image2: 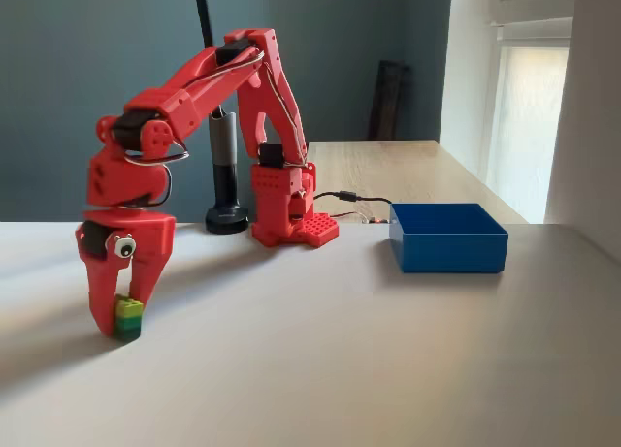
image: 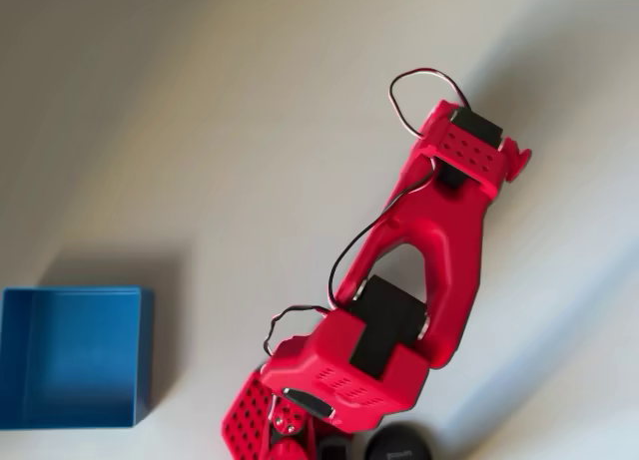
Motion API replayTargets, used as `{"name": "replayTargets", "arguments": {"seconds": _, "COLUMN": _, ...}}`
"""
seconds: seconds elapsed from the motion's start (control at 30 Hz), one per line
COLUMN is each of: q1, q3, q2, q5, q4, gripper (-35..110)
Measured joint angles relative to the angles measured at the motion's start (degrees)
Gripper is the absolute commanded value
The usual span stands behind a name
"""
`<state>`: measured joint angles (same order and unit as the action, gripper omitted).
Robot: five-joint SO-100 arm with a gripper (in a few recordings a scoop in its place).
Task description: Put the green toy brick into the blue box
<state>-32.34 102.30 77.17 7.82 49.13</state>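
**Brick between the fingers, box waiting across the table**

Pale tabletop (image2: 320, 369) fills the foreground of the fixed view, backed by a dark blue-grey wall, with a bright window at the right edge. Starting at the left of that view, the red gripper (image2: 124, 316) points straight down, fingertips at the table surface, straddling the green toy brick (image2: 128, 318). The brick stands upright on the table, lime top over a darker green layer, with one finger against its left side and the other just behind or beside it. The jaws look nearly closed around it, though whether they actually press it I cannot tell from this angle. That vertical posture suits a top-down pick: fingers drop on either side so the brick can be squeezed and lifted cleanly.

Moving right, the red arm (image2: 204, 74) arches up and back to its base (image2: 291, 209), which sits beside a black post stand (image2: 227, 217). The arm is stretched far out from the base because the brick lies well away from it.

Further right, the blue box (image2: 448, 237) sits open-topped, well apart from the brick. In the overhead view the box (image: 72, 355) looks empty, so the carry appears not yet begun.
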Motion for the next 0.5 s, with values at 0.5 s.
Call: {"name": "replayTargets", "arguments": {"seconds": 0.5, "q1": 21.88, "q3": 10.99, "q2": 34.72, "q5": -0.53, "q4": 2.64, "gripper": 0}}
